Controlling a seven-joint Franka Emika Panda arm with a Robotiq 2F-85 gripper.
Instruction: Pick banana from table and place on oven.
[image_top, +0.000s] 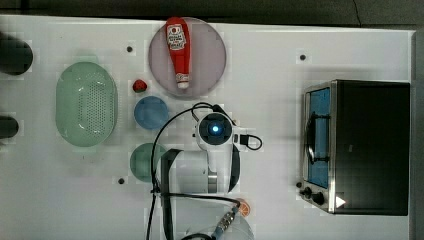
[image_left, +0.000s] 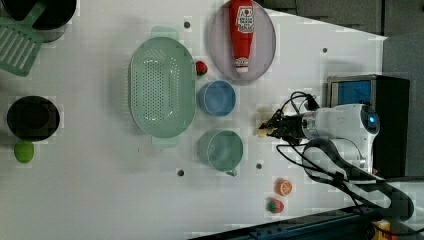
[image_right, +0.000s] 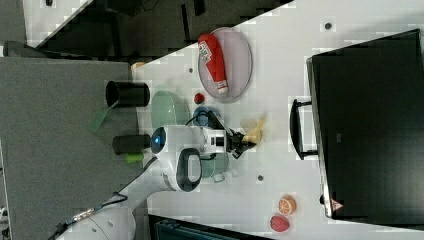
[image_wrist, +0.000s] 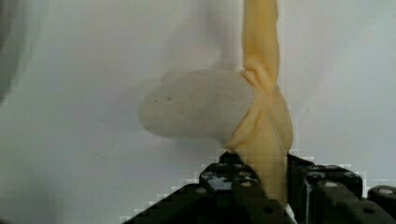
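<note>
Jaws (image_wrist: 266, 186) are closed against the peel end of the banana (image_wrist: 261, 116), which lies on the worktop (image_left: 100, 200); its pale flesh juts sideways beyond them. Lift is not yet evident. The oven (image_top: 372, 145) stands well apart, top bare. Carry and placement remain outstanding.

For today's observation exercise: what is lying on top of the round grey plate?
A red ketchup bottle lies on its side on the grey plate, cap toward the blue bowl. The plate surface under the bottle is covered, so anything there cannot be seen.
</note>
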